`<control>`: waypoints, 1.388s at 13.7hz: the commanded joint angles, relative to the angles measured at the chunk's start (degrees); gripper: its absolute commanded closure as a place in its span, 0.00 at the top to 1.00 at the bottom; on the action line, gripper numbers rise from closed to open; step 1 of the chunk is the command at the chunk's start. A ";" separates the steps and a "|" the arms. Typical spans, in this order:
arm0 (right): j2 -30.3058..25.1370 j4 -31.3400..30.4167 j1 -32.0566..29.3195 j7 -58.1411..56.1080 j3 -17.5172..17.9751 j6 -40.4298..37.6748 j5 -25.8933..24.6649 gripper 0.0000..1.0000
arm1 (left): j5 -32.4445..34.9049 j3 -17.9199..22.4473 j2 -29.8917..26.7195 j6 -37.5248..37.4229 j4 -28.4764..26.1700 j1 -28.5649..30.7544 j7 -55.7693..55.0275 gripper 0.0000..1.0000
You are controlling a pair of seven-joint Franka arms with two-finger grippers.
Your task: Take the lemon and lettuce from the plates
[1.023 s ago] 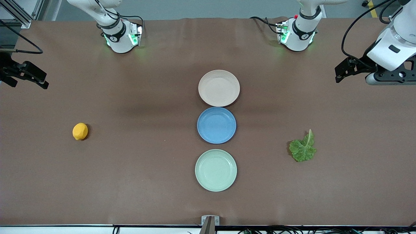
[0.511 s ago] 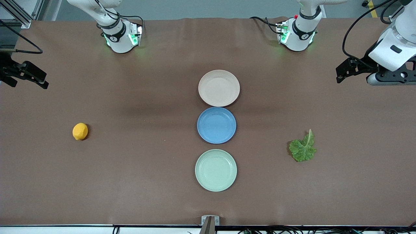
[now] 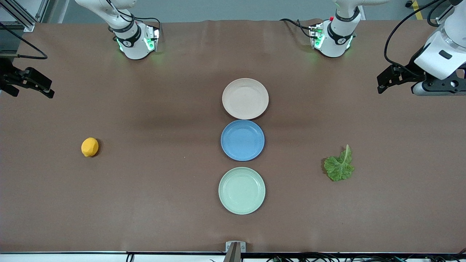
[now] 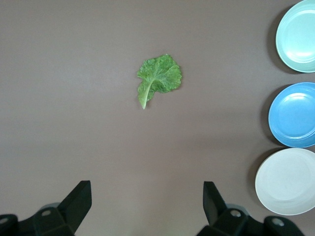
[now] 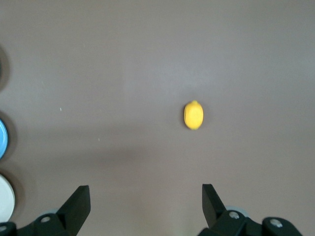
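The lemon (image 3: 89,147) lies on the bare table toward the right arm's end; it also shows in the right wrist view (image 5: 193,115). The lettuce (image 3: 339,166) lies on the bare table toward the left arm's end, also seen in the left wrist view (image 4: 158,78). The beige-pink plate (image 3: 245,98) and the mint green plate (image 3: 241,190) are empty at mid-table. My right gripper (image 3: 32,93) is open and empty, high over the table's end, apart from the lemon. My left gripper (image 3: 386,83) is open and empty, high over the other end, apart from the lettuce.
An empty blue plate (image 3: 243,140) sits between the two task plates, all three in a line. The arm bases (image 3: 135,42) (image 3: 333,38) stand at the table edge farthest from the front camera. A small bracket (image 3: 235,246) sits at the nearest edge.
The left arm's hand has drifted slightly toward its end of the table. The lemon, lettuce and plates have not moved.
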 commanded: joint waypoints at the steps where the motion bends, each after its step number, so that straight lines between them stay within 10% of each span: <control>1: -0.93 -1.03 0.25 -2.75 0.30 -4.48 0.94 1.00 | -0.26 -0.19 2.04 -0.38 1.50 0.30 0.22 1.00; 19: -0.76 -3.40 -2.47 -6.90 -0.31 -4.76 7.88 1.00 | -0.53 -0.28 1.78 -0.20 1.58 1.70 1.10 1.00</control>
